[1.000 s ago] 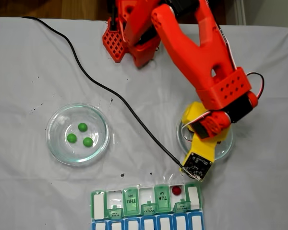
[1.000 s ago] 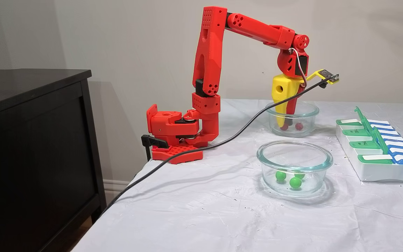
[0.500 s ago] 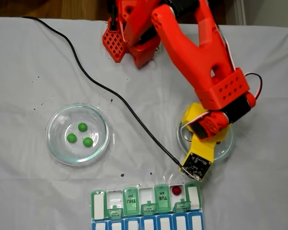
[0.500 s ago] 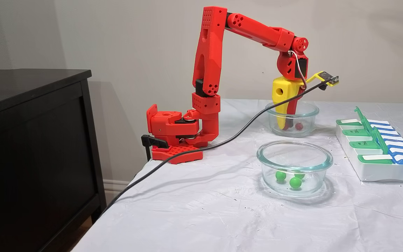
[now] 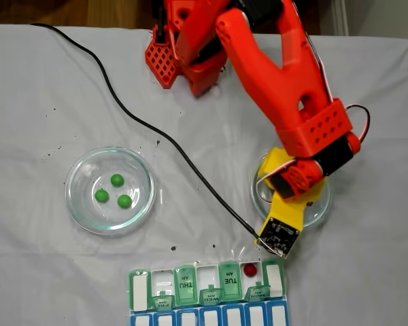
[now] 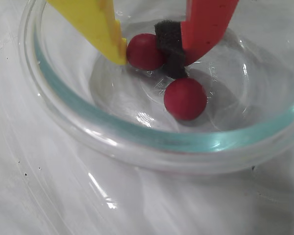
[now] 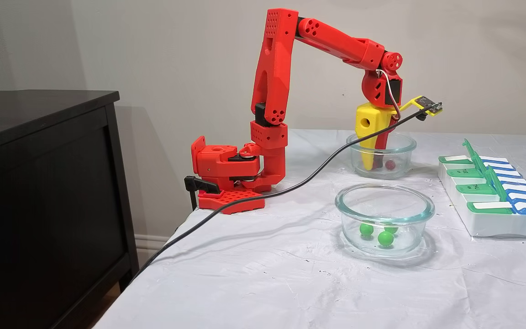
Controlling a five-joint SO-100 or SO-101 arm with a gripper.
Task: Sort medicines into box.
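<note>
Claw [image 6: 152, 54] pinching 1 of 2 red pills [image 6: 145, 51] in bowl [image 6: 137, 142]; 3 green pills [image 5: 116, 180] apart

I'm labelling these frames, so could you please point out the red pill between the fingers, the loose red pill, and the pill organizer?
gripped red pill [image 6: 144, 51], wrist view, its front face.
loose red pill [image 6: 184, 98], wrist view, its centre.
pill organizer [image 5: 185, 284], a fixed view, THU lid.

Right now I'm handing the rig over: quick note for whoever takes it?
Gripper: down in the far glass bowl, fingers pinching one red pill.
Second red pill lies loose in that bowl, just beside.
Done: one red pill sits in an open compartment of the pill organizer.
Left: lift and drop the held pill, then the loose red, then the three green pills in the other bowl.
</note>
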